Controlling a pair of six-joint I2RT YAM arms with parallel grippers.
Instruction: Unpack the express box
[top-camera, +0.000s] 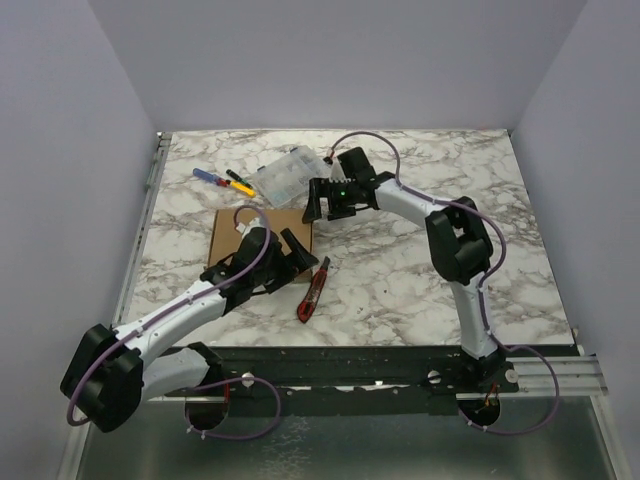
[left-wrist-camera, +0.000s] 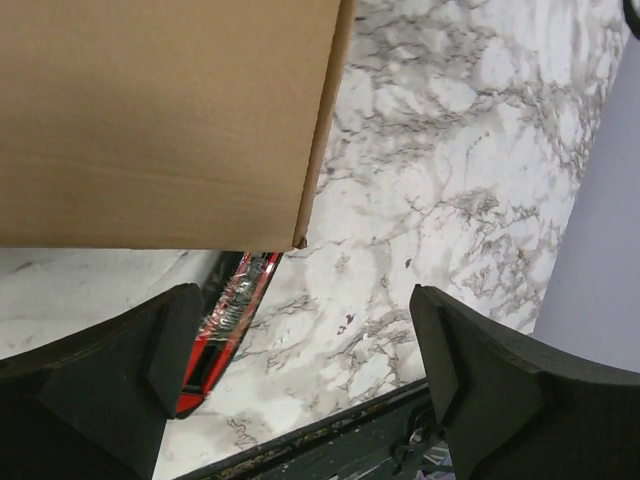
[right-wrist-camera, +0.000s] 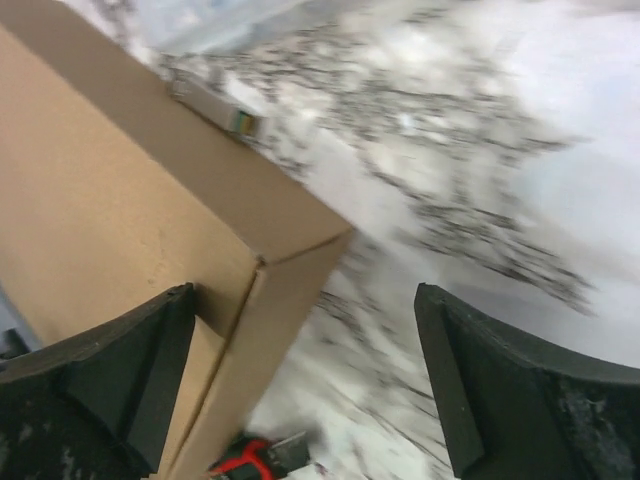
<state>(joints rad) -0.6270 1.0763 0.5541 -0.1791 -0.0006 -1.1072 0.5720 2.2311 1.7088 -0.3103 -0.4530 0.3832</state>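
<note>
Black left tool (left-wrist-camera: 302, 335) and right tool (right-wrist-camera: 305, 310) spread wide (empty) by express box (left-wrist-camera: 160, 120)

Counter (top-camera: 420, 290): white marble, grey veining; pale grey walls (top-camera: 60, 150) on three sides. Red box cutter (top-camera: 313, 290) lies flat, left of centre and nearer the near edge, its long axis running roughly near-to-far (blade state not readable). Clear plastic compartment case (top-camera: 290, 172) sits toward the far edge, left of centre, set askew. Just left of it are a blue-handled screwdriver (top-camera: 207, 176) and a yellow-handled tool (top-camera: 240, 186), close together and well apart from the cutter.
</note>
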